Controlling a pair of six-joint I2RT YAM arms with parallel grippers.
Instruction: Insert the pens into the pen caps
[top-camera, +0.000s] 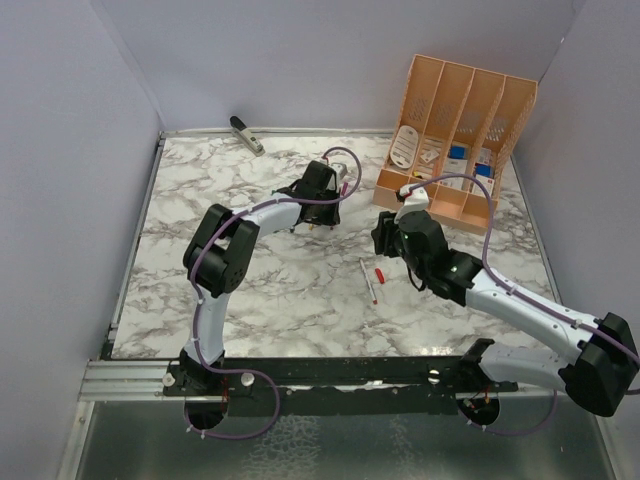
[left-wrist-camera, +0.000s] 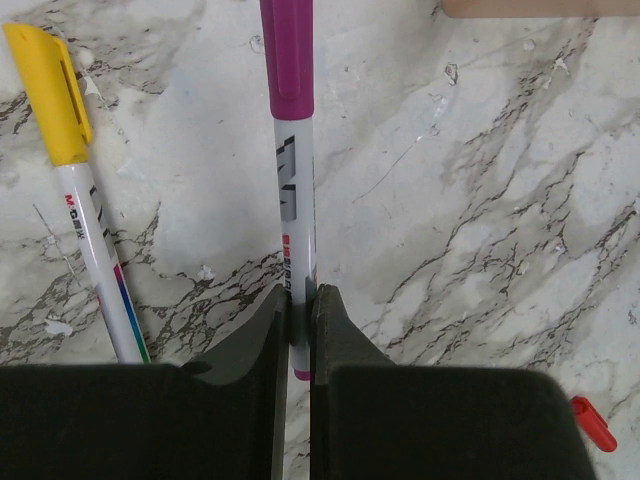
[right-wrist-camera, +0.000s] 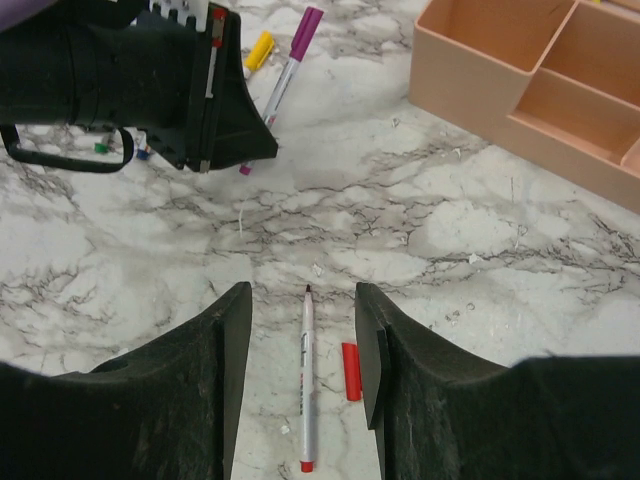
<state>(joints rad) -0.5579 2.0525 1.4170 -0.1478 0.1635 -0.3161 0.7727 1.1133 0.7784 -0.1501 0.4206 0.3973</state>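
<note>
Over the marble table (top-camera: 200, 300), the left gripper (left-wrist-camera: 297, 295) is clamping a magenta-capped pen (left-wrist-camera: 295, 200); the right gripper (right-wrist-camera: 303, 300) is hanging spread (red-ended pen (right-wrist-camera: 306, 370) beneath).

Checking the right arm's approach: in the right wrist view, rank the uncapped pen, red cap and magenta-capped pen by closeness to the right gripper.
1. The uncapped pen, lying between the right gripper's jaws.
2. The red cap, just beside that pen.
3. The magenta-capped pen, far ahead, in the left gripper.
</note>
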